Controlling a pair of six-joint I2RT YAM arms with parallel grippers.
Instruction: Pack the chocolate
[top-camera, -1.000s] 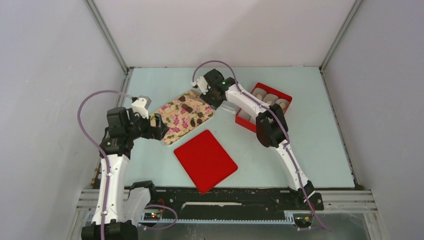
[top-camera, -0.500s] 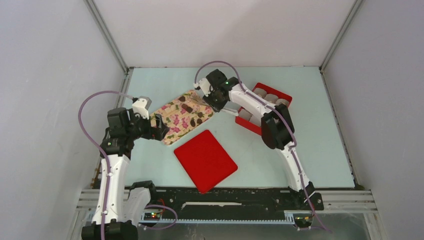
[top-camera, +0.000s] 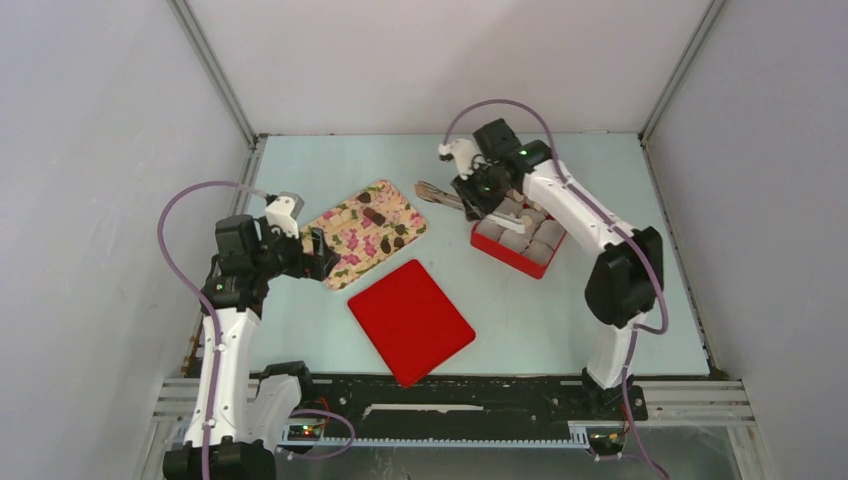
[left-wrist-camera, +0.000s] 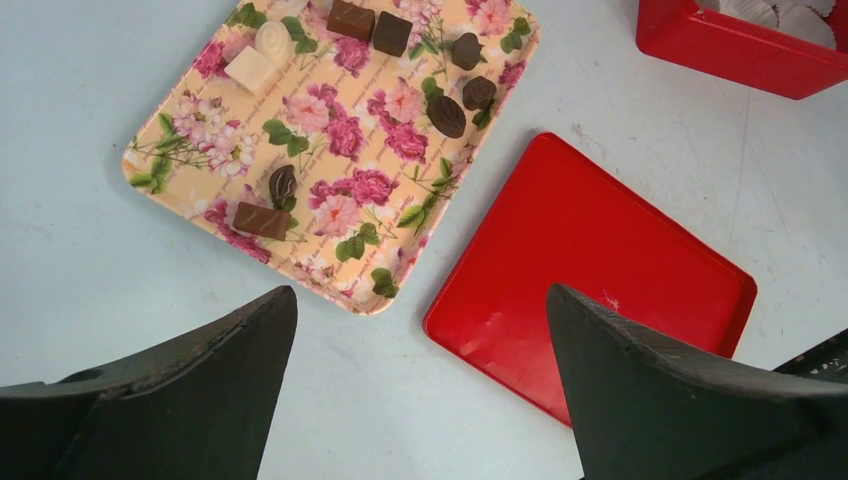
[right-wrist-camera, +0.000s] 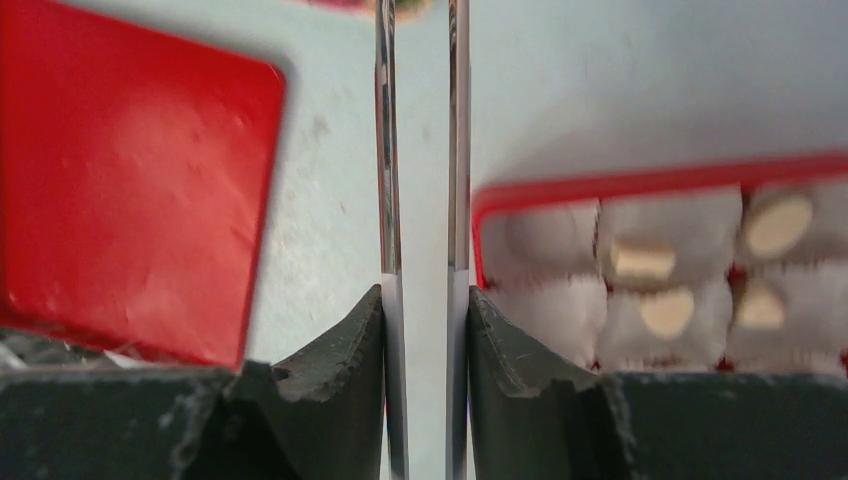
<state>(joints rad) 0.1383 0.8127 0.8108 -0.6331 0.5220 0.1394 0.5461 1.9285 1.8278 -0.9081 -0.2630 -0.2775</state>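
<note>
Gripped a pair of thin shiny tongs (right-wrist-camera: 387, 150) tight in the right claw (right-wrist-camera: 423, 315) — one finger pressed on each blade. Held the tongs out over the table (top-camera: 330, 170), between the far corner of the flower tray (left-wrist-camera: 200, 150) and the red box (left-wrist-camera: 740, 50). Could not see the tips of the tongs in the wrist view, so could not tell if any bit sat between them. Held the left claw (left-wrist-camera: 420, 292) wide apart with nothing in it, close to the near-left edge of the tray. Found the chocolate (left-wrist-camera: 446, 115) in two places. Counted eight dark bits and two pale bits on the flower tray, none touching a claw. Spotted at least four more pale bits inside the red box — each in its own white paper cup (right-wrist-camera: 545, 300). Saw the red lid (top-camera: 410, 320) flat on the table, just beside the tray and apart from the box.
</note>
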